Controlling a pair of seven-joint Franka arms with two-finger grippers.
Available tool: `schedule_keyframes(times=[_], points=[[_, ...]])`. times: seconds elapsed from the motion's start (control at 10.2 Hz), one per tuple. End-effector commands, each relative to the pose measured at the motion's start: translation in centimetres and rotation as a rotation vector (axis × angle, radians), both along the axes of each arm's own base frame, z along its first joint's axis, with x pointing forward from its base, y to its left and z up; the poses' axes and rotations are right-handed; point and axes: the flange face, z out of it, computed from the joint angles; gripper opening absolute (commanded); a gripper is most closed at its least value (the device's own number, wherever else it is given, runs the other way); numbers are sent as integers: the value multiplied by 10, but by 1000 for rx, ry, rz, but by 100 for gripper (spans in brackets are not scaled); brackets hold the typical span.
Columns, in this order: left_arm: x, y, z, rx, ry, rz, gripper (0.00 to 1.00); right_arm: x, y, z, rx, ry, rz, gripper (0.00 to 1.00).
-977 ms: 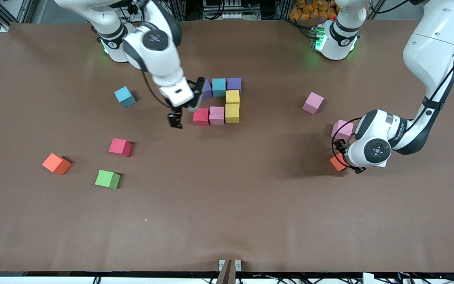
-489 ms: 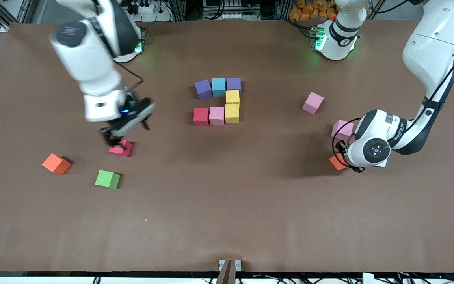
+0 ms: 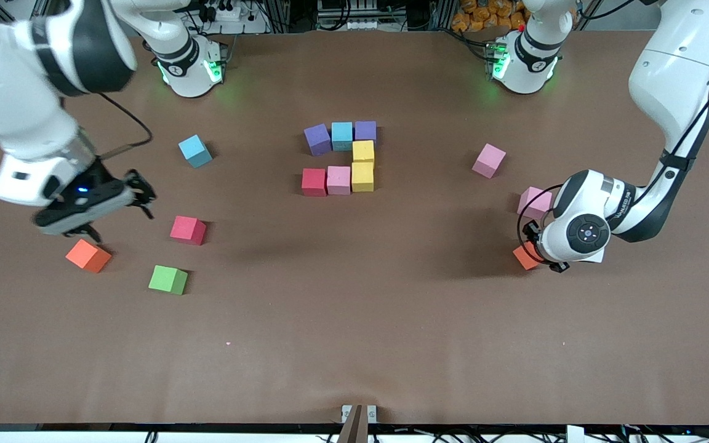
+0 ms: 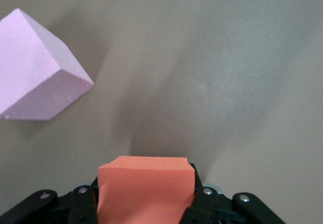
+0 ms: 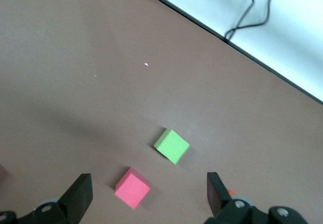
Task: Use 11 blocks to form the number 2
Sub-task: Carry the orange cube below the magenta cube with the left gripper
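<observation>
the left gripper (image 3: 530,246) is clamped on a small matte orange cube (image 4: 145,187) beside a pink cube (image 4: 38,70). the right gripper (image 3: 114,212) hangs wide open, empty, above another orange cube (image 3: 88,256).

Worktop (image 3: 354,320): plain brown. Blocks: two purple (image 3: 317,139), two blue (image 3: 195,151), two yellow (image 3: 363,151), three pink (image 3: 489,160), two red (image 3: 188,229), two orange (image 3: 88,255), one green (image 3: 168,279).

Brown table (image 3: 354,320) carries scattered coloured blocks (image 3: 338,179).

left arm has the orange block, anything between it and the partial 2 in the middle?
Nothing visible. The left gripper is shut on the orange block; bare table runs to the partial 2. Two pink blocks lie off that line.
</observation>
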Motion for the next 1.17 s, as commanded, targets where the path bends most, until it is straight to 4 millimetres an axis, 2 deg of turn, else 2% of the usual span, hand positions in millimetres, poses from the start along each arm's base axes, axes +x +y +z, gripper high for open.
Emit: schedule_keyframes(times=[0.0,0.1,0.2,0.29,0.49,0.78,0.98,1.08], points=[[3,-38,22,-10,-32,-168,27,-14,-10,33,59,1,-217,100],[1,-67,28,-23,-35,-269,27,-18,-13,38,57,3,-227,100],[-1,-106,29,-42,-35,-399,27,-27,-29,50,55,4,-260,100],[-5,-145,33,-59,-40,-514,27,-31,-48,49,45,46,-295,100],[-8,-192,45,-83,-59,-671,27,-31,-85,65,57,75,-363,100],[-41,-275,53,-117,-82,-962,27,-36,-129,65,57,111,-450,100],[-54,-298,50,-121,-84,-1119,27,-35,-153,75,59,129,-484,100],[-60,-310,50,-132,-89,-1208,27,-35,-154,77,60,127,-487,100]])
